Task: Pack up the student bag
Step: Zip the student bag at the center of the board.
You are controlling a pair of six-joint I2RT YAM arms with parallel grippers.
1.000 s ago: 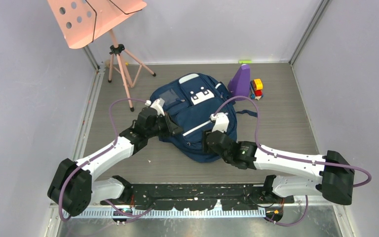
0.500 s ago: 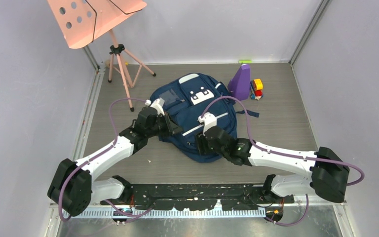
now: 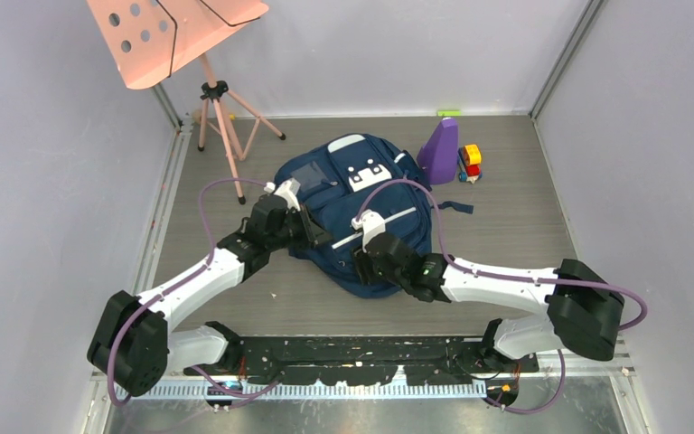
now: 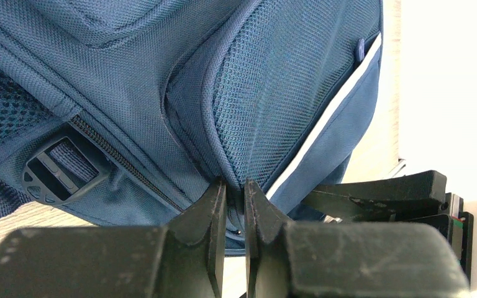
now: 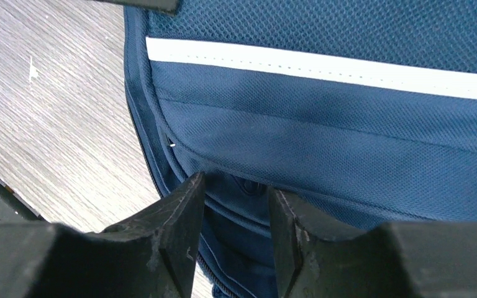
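1. Your right gripper (image 5: 236, 185) has moved to the left along the near edge of the bag (image 3: 375, 197) since one second ago, and its fingers have come closer together. Your left arm has kept its place.
2. On the right gripper, the two black fingers stand apart, one on each side of the near rim of the bag, below a white stripe (image 5: 323, 62). Blue fabric fills the gap between them, but you cannot tell if they already press it.
3. On the left gripper (image 4: 231, 189), the fingers are almost together and pinch a fold of the bag's left side, just under a mesh pocket (image 4: 273, 93). In the left wrist view a buckle (image 4: 59, 171) and a zipper lie to the left of this fold.
4. The bag lies flat in the middle of the table (image 3: 524, 244), front side up, between your two grippers. Its white patch (image 3: 368, 176) is toward the far end.
5. At the far right corner of the bag a purple cone (image 3: 440, 149) stands just beside it. A coloured toy (image 3: 470, 161) is next to the cone, on its right.
6. At the far left a pink stand (image 3: 176, 36) rests on a tripod, apart from the bag.
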